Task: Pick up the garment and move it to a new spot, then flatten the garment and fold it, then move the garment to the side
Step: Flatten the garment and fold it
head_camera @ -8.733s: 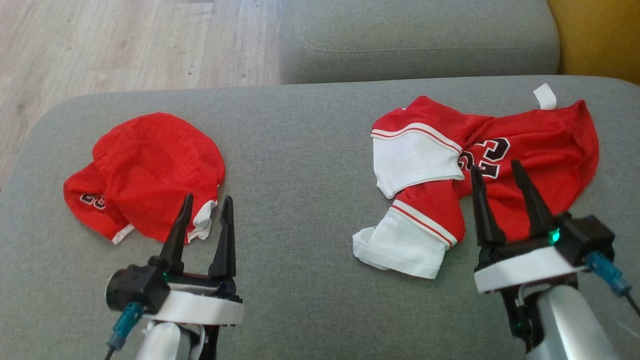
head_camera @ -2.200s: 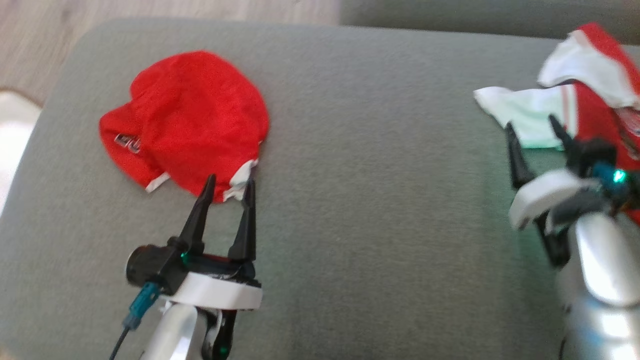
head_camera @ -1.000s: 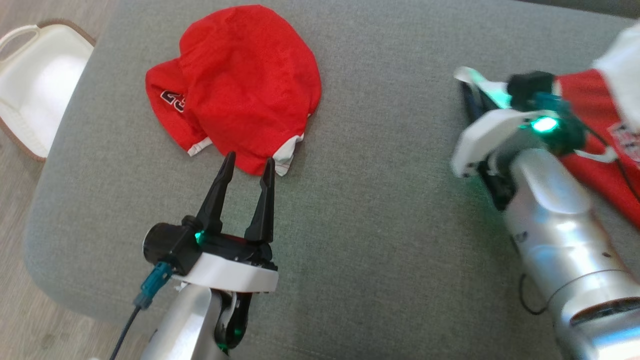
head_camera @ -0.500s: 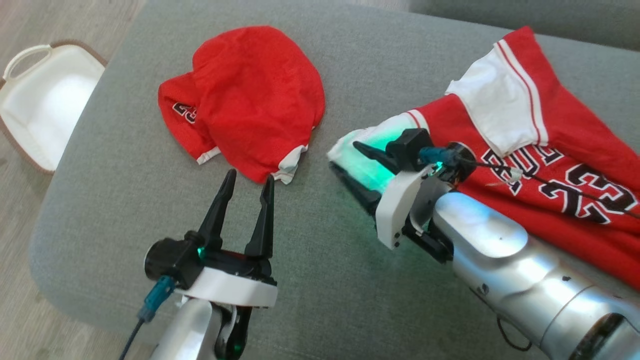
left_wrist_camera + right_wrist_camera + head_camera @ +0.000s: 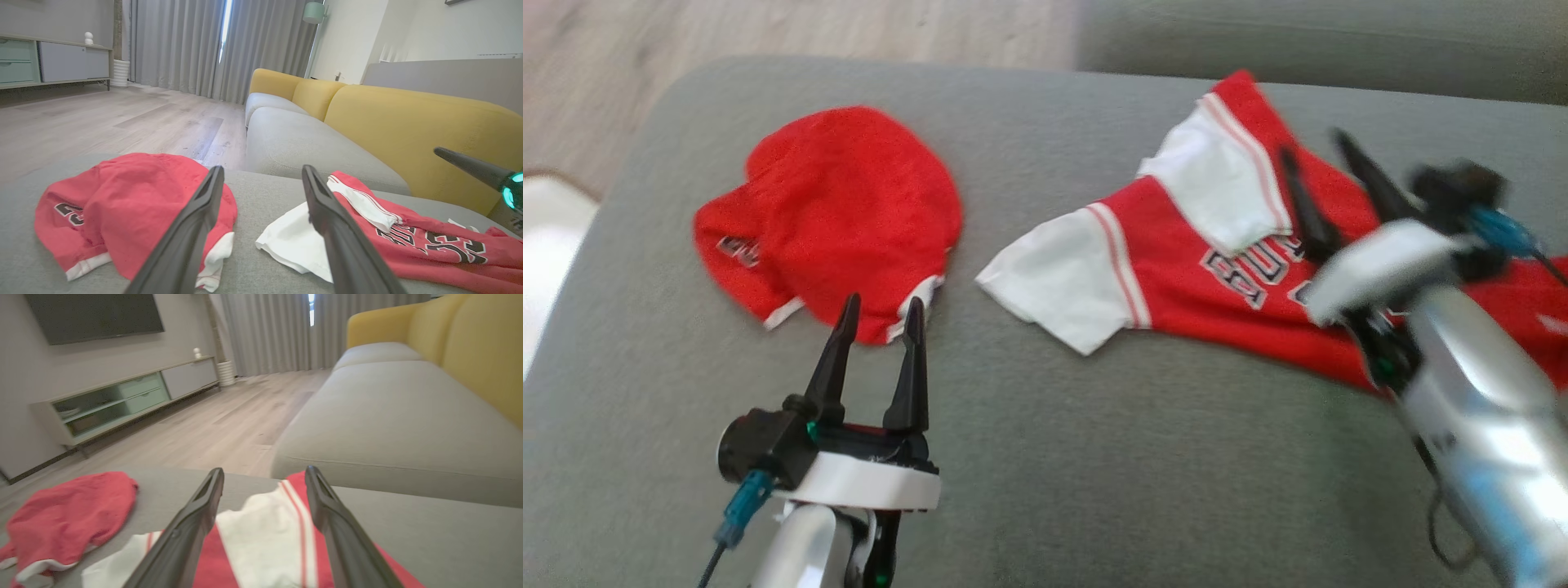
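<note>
Red jersey (image 5: 1192,269) sprawled on the grey cushion (image 5: 1045,457), white sleeves toward the left, right gripper (image 5: 1313,145) hovering over it, fingers wide apart and empty (view blurred), left gripper (image 5: 883,300) wide open too, holding nothing, near a crumpled red garment (image 5: 841,212)

The garment (image 5: 1176,278) is red, with white sleeves (image 5: 1054,282) edged by thin red-and-white stripes and black lettering (image 5: 1241,273) outlined in white. The crumpled garment (image 5: 849,204) to the left is red, with white hem trim (image 5: 919,294) and a dark number outlined in white. The seat (image 5: 1054,449) beneath both is plain grey. The far sofa backrest (image 5: 408,122) is yellow. The floor (image 5: 102,122) is pale wood grain; the curtains (image 5: 184,41) are grey. The left tool (image 5: 882,300) and right tool (image 5: 1313,144) are black with white collars.
</note>
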Robot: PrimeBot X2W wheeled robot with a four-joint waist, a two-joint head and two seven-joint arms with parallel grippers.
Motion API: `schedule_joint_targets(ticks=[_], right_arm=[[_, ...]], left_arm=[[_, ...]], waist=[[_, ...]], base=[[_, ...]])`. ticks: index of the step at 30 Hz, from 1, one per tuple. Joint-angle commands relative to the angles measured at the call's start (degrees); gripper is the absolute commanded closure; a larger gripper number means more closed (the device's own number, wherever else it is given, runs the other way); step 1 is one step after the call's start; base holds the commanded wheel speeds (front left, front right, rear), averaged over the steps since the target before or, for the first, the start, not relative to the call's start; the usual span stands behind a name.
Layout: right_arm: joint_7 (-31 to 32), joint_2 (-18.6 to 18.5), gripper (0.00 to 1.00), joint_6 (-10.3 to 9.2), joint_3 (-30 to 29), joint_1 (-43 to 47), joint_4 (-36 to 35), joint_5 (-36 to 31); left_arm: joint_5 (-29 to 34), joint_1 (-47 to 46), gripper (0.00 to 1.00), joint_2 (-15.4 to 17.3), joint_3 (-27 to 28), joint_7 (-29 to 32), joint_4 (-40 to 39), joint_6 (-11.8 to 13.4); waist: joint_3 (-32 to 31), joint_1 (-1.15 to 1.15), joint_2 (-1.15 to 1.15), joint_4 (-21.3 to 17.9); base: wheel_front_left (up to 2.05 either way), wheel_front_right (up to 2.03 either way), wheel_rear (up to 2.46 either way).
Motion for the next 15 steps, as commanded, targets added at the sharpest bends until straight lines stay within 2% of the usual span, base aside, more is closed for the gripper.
schedule_joint_targets(ticks=[1, 6, 7, 11, 15], right_arm=[[-0.74, 0.25, 0.00, -0.04, -5.94, 5.67, -2.57, -3.83], [-0.75, 3.38, 0.00, -0.04, -19.85, 16.81, -7.79, -12.30], [-0.75, 3.38, 0.00, -0.04, -19.85, 16.81, -7.79, -12.30], [-0.74, 6.54, 0.00, -0.04, -25.92, 22.17, -11.86, -17.59], [1.55, 8.11, 0.00, -0.04, -29.15, 23.12, -15.74, -22.26]], left_arm=[[0.69, -0.87, 0.00, 0.34, 2.29, -0.54, -2.39, 0.19], [1.11, 0.09, 0.00, 0.34, 2.73, -0.54, -2.57, 0.09], [1.11, 0.09, 0.00, 0.34, 2.73, -0.54, -2.57, 0.09], [1.25, 0.27, 0.00, 0.34, 2.66, -0.54, -2.63, -0.05], [1.28, -0.02, 0.00, 0.34, 2.34, -0.54, -2.61, -0.25]], waist=[[-2.06, 0.01, 0.00, -3.49], [-2.93, 0.01, 0.00, -6.00], [-2.93, 0.01, 0.00, -6.00], [-2.85, 0.01, 0.00, -6.69], [-2.23, 0.01, 0.00, -6.31]], base=[[0.00, 0.00, 0.00], [0.00, 0.00, 0.00], [0.00, 0.00, 0.00], [0.00, 0.00, 0.00], [0.00, 0.00, 0.00]])
